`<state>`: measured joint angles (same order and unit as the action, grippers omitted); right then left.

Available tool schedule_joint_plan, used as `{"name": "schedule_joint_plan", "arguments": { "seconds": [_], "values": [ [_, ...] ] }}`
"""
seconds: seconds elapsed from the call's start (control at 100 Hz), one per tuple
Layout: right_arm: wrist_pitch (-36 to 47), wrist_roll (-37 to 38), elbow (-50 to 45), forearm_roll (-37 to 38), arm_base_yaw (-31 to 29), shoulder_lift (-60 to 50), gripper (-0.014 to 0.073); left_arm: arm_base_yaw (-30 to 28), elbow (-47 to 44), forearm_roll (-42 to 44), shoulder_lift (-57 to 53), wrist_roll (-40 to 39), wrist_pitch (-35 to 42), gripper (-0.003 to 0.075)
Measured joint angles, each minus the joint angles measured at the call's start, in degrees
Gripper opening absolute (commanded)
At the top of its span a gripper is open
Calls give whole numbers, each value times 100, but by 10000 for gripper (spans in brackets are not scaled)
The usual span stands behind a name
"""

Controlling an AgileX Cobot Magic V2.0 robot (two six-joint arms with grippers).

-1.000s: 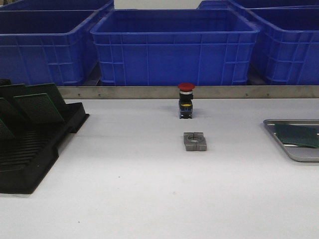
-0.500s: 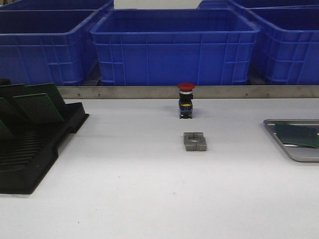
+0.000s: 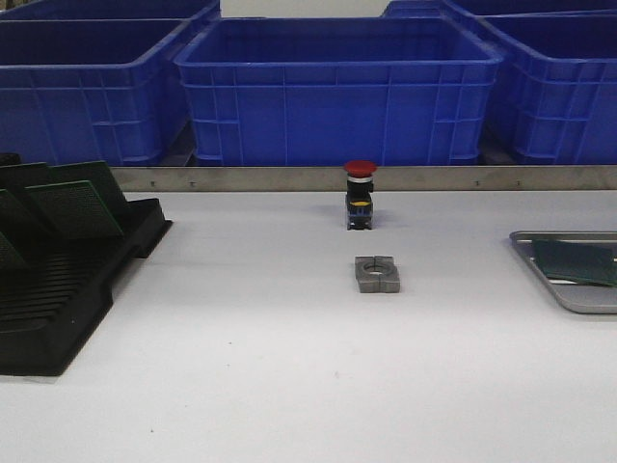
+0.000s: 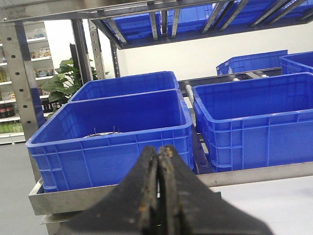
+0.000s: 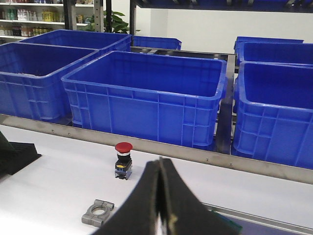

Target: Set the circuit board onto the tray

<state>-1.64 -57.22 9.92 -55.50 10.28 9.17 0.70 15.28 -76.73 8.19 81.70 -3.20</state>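
One circuit board (image 3: 576, 261) on tray (image 3: 569, 295) | red button (image 3: 360, 194), grey clamp (image 3: 377, 274) mid-table

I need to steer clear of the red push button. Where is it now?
In the front view the button stands upright mid-table, towards the back, just ahead of the metal rail under the blue bins, with the grey clamp lying just in front of it.

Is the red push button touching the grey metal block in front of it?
Apart. The front view shows bare white table between the push button and the metal block.
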Motion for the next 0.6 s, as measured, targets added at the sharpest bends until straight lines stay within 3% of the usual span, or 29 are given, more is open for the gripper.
{"name": "schedule_joint_plan", "arguments": {
  "seconds": [0.6],
  "values": [
    [0,0,0,0,0,0,-61,0,-232,-239,10,0,320,-20]
  ]
}}
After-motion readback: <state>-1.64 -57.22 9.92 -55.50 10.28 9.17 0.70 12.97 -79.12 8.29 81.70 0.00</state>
